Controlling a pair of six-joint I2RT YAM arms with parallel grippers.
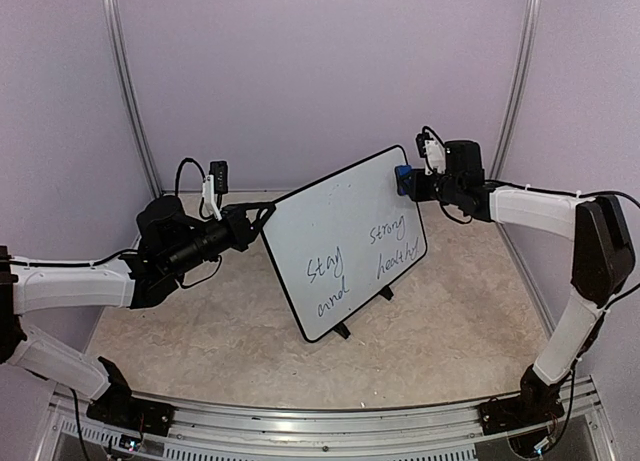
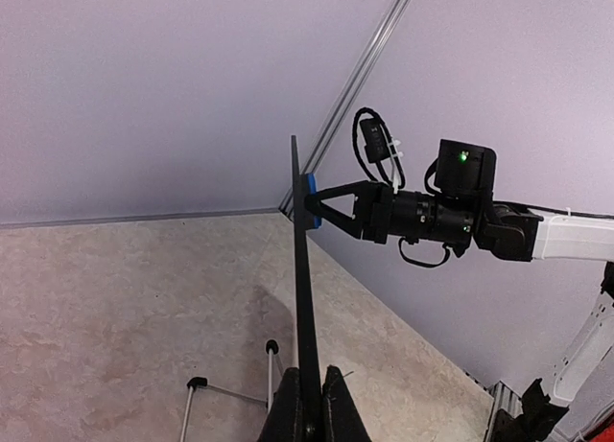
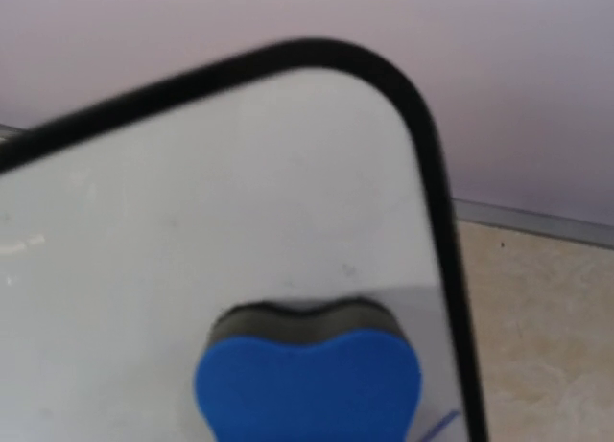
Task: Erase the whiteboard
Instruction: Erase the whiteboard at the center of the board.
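Observation:
The whiteboard (image 1: pixel 345 236) stands tilted on its small black feet (image 1: pixel 342 331), with dark handwriting on its lower half. My left gripper (image 1: pixel 262 216) is shut on the board's upper left edge. In the left wrist view the board (image 2: pixel 300 269) shows edge-on, between my fingertips (image 2: pixel 285 415). My right gripper (image 1: pixel 412 181) is shut on the black-and-blue eraser (image 1: pixel 402 178) at the board's top right corner. In the right wrist view the eraser (image 3: pixel 307 384) presses its dark felt against the white surface (image 3: pixel 192 202) near the rounded corner; my own fingers are hidden there.
Purple walls close in the back and both sides, with metal posts (image 1: pixel 128 91) in the corners. A metal rail (image 1: pixel 330 421) runs along the near table edge. The board's wire stand legs (image 2: pixel 230 392) rest on the beige tabletop behind it.

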